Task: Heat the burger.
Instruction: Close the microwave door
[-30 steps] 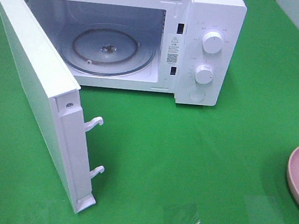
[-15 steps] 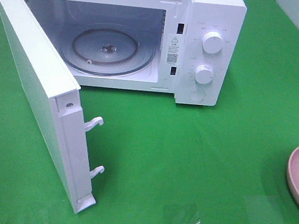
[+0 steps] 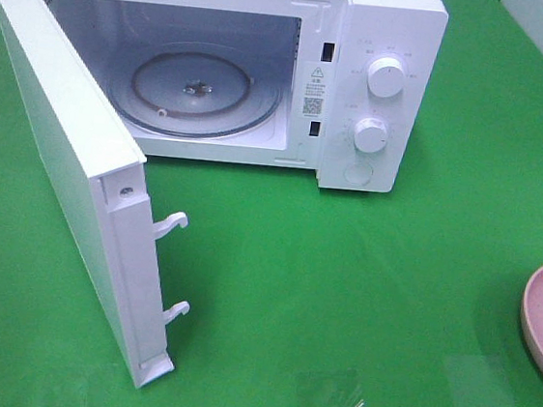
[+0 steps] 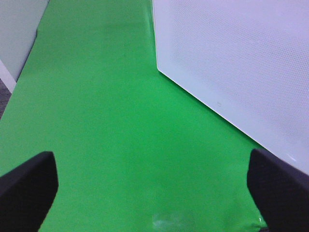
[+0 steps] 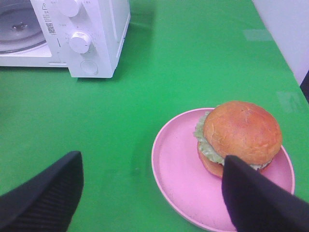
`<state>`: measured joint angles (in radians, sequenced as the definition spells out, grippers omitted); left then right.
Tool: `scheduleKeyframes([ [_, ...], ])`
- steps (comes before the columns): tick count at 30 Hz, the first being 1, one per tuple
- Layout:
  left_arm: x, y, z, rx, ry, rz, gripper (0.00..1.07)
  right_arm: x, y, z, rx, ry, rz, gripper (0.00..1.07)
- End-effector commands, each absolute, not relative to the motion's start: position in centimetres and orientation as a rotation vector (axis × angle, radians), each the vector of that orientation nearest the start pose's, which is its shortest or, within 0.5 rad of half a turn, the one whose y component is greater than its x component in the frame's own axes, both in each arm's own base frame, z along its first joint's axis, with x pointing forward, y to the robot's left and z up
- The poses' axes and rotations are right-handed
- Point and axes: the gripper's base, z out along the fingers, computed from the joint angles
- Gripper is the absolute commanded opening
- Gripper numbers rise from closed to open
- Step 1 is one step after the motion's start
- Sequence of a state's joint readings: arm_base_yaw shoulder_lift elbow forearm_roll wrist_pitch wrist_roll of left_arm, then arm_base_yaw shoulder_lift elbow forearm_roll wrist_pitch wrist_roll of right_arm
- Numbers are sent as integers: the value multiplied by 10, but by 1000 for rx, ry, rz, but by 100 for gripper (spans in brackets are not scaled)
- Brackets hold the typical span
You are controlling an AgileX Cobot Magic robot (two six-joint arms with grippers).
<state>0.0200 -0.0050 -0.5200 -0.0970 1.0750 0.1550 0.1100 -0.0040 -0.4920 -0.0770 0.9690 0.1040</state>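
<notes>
Burger sits on my pink plate, toward one side of it, on the green table well to the right of the microwave; in the high view I only get the plate's rim at the right edge. The microwave door hangs wide open and the chamber holds just the glass turntable. Comparing with a second ago, I see nothing shifted: door, plate and turntable all lie the same. The burger shows a glossy golden-brown top bun, frilly green lettuce poking out beneath and a darker bottom bun. My right gripper hovers above the plate's near rim with fingers spread, gripping nothing. My left gripper is spread wide over bare cloth beside the door's outer face
</notes>
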Motion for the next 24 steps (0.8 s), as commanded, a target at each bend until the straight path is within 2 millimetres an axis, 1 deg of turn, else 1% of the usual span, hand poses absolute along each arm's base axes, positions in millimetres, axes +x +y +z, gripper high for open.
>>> scheduleKeyframes([
  [1, -9, -8, 281, 132, 2018, -10, 100, -5, -6, 283, -9, 1920, 50, 76],
  [21, -9, -8, 281, 132, 2018, -12, 100, -5, -6, 283, -9, 1920, 50, 76],
  [24, -10, -9, 286, 125, 1988, -21, 99, -5, -6, 283, -9, 1920, 50, 76],
])
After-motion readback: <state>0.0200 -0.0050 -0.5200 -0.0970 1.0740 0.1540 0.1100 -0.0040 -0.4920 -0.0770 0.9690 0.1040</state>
